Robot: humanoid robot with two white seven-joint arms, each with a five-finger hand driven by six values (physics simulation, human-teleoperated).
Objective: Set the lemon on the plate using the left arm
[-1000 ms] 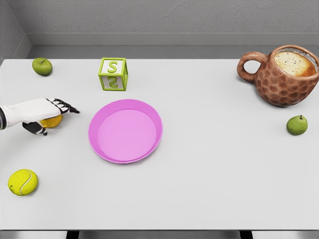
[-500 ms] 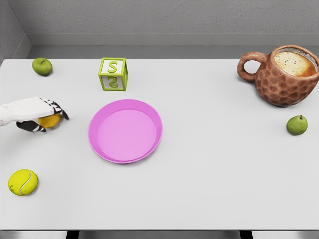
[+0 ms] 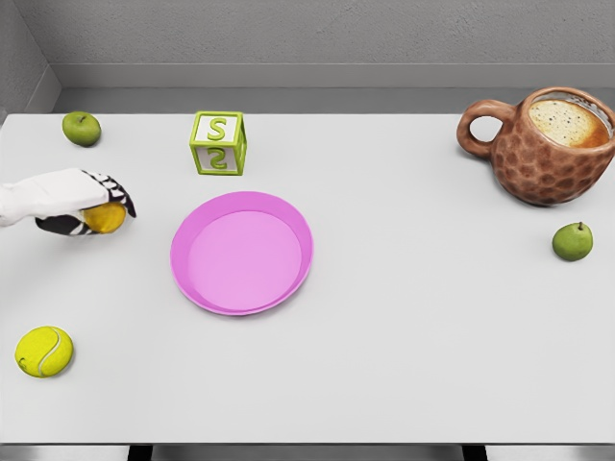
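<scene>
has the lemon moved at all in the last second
Yes. The lemon, gripped by the left hand, has risen slightly toward the far edge, judged against the plate.

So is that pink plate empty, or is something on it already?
Empty. The pink plate shows only its bare pink inside. The lemon is off to its left, gripped in the left hand.

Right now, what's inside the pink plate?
Nothing shows inside the pink plate; its whole floor is bare. The lemon is left of it, gripped by the left hand, whose fingers cover its top.
</scene>
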